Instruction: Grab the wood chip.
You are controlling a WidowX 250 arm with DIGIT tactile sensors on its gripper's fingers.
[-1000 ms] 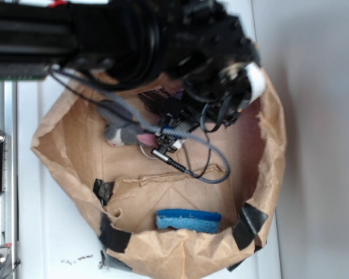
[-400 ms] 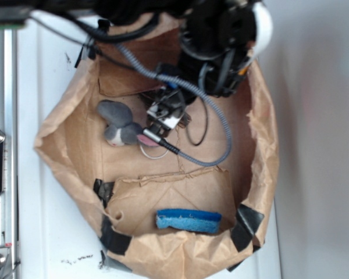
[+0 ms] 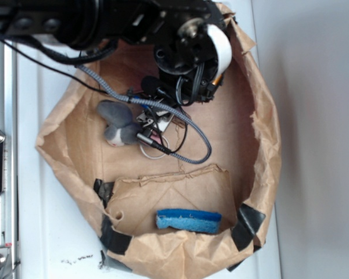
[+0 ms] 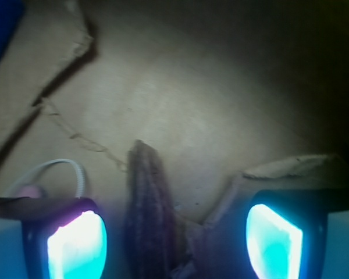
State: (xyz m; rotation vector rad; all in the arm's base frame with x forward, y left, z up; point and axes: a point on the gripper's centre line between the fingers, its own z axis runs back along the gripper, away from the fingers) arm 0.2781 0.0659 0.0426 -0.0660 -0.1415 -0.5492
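Exterior view overhead, looking down, wrist view close behind pincer (image 4: 174, 238), both sharing paper bag floor (image 3: 221, 139)

No legible text anywhere.

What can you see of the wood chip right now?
The wood chip shows only in the wrist view: a flat, dark brown sliver with a rough, bark-like grain, narrowing to a point at its far end. Its near end runs out of the frame. It lies flat on the brown paper floor, lengthwise between the two glowing pads of the open tool, nearer the left one. No pad visibly touches it. In the exterior view the arm hides it.
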